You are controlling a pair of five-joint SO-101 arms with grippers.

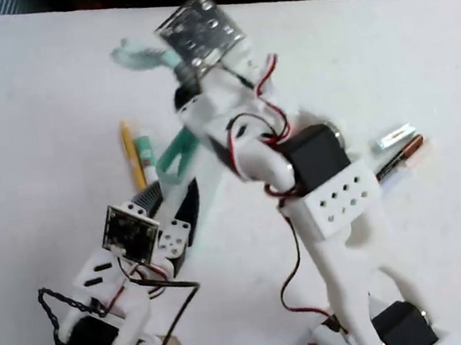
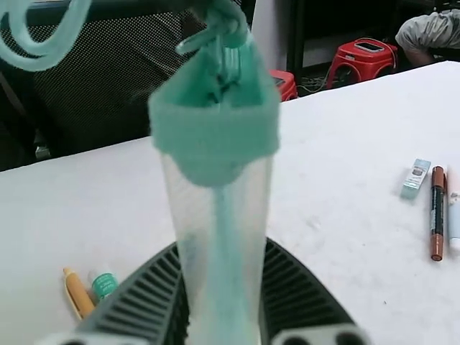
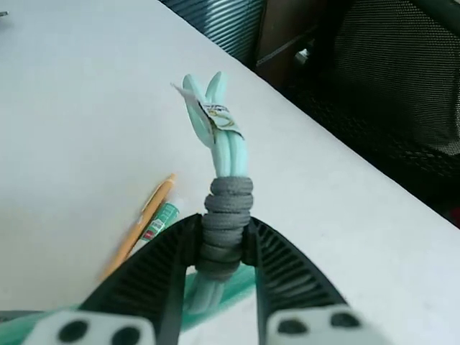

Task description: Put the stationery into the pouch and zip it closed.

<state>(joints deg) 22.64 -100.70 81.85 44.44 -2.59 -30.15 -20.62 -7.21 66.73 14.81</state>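
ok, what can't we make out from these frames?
- Pouch zip state and contents: right arm covers most of it in the high view; blurred in the left wrist view.
- White item beside the brown marker: cut by the left wrist view's edge.
- Where the cord in the right hand meets the pouch: cut by the right wrist view's edge.

You work over a plain white surface point(image 1: 30, 113) in even light. Past its far edge you see a black mesh chair back point(image 2: 86, 86) and two red stools point(image 2: 363, 59) in the dimmer room behind.
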